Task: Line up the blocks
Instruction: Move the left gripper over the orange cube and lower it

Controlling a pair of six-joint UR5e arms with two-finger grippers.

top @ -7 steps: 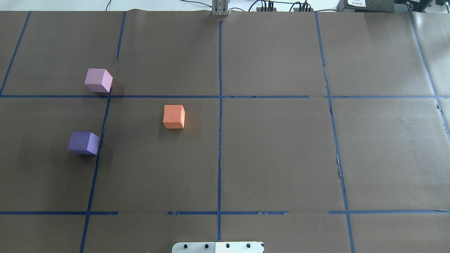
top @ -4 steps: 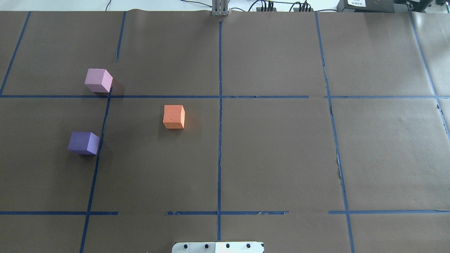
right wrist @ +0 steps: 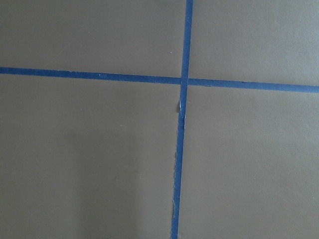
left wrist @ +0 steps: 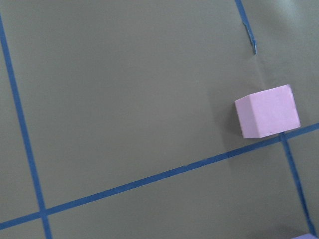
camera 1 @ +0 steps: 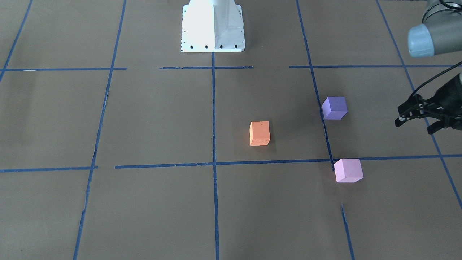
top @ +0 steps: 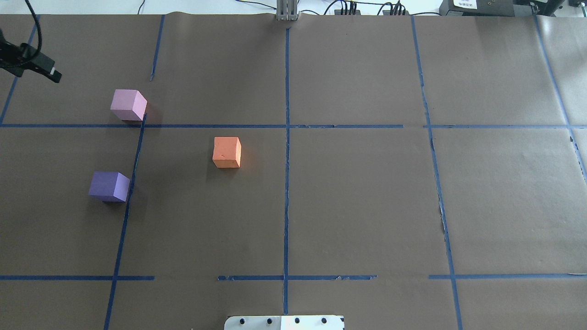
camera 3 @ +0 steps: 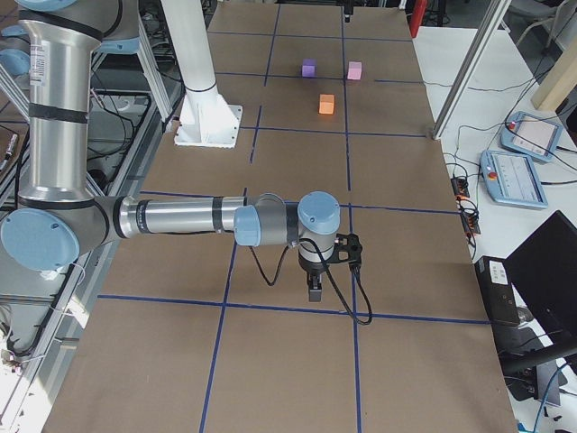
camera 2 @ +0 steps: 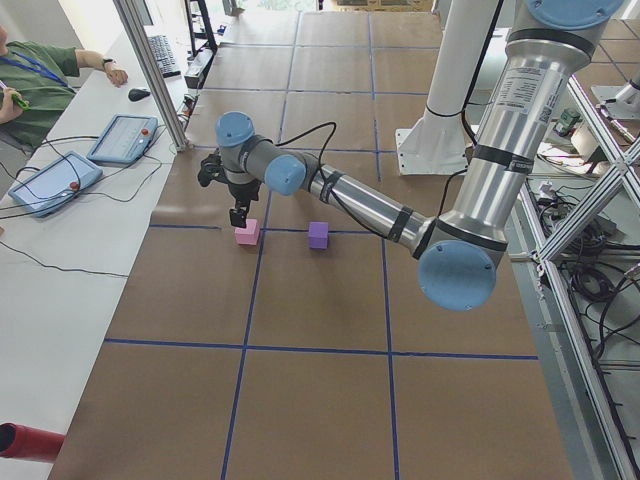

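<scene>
Three cubes sit apart on the brown paper. The orange block (top: 226, 152) is near the middle; it also shows in the front view (camera 1: 260, 133). The dark purple block (top: 109, 186) (camera 1: 334, 107) lies to its left and nearer the base. The pale pink block (top: 129, 105) (camera 1: 348, 170) (left wrist: 267, 111) lies farther out. My left gripper (camera 1: 414, 127) hovers open and empty over the table's left side, left of the pink block; one finger (top: 48, 73) shows overhead. My right gripper (camera 3: 314, 287) shows only in the right side view, far from the blocks; I cannot tell if it is open.
Blue tape lines (top: 286, 137) cross the brown paper as a grid. The white robot base plate (camera 1: 213, 29) stands at the near middle edge. A bench with tablets (camera 2: 122, 140) and a seated operator runs along the table's far side.
My left gripper has come into the overhead view at its upper left edge; it was out of view before. The three blocks have not moved.
</scene>
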